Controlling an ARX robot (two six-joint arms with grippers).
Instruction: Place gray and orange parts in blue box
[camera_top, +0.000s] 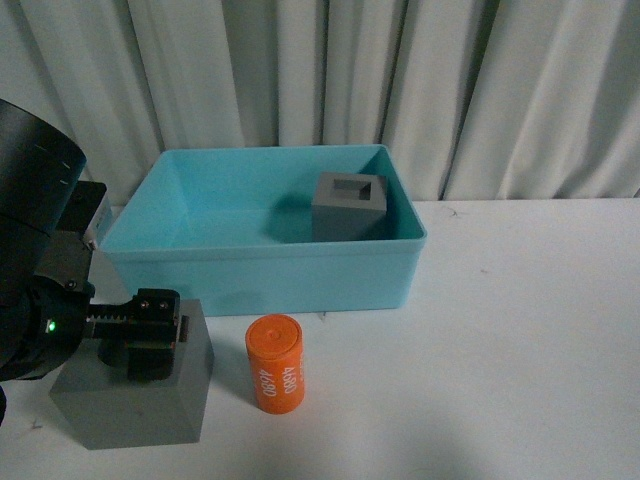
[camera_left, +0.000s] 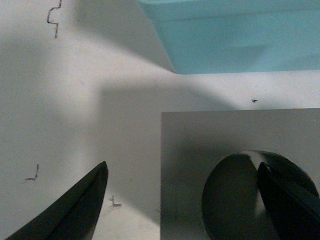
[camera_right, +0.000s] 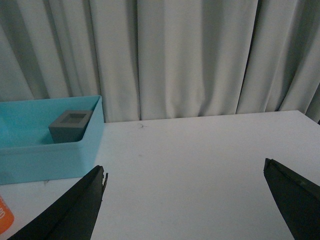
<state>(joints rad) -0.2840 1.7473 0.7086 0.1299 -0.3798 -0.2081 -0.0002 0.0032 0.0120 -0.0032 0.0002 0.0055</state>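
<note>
Left claw (camera_top: 150, 335) is spread, not pinching: in the left wrist view (camera_left: 182, 167) 1 finger (camera_left: 287, 200) sits down inside the round hole, the other finger (camera_left: 80, 205) is outside the cube wall and apart from it. That round-hole cube (camera_top: 130, 400) sits at the front left of the bench (camera_top: 520, 330), just in front of the blue box (camera_top: 260, 280), near the box's front-left corner and apart from it. Orange cylinder (camera_top: 276, 363) looks upright, white numerals on its side, just beside the cube on its right, not touching, a bit in front of the box's front wall. Square-hole cube (camera_top: 350, 207) is inside the box, near its right wall, hole up, upright. Right claw (camera_right: 185, 166) is spread wide with nothing between its fingers, over bare bench well to the right of the box; its camera also catches the box (camera_right: 30, 155), the square-hole cube (camera_right: 70, 125) and a sliver of the cylinder (camera_right: 4, 215). Pale curtain (camera_top: 400, 80) hangs behind the bench.
</note>
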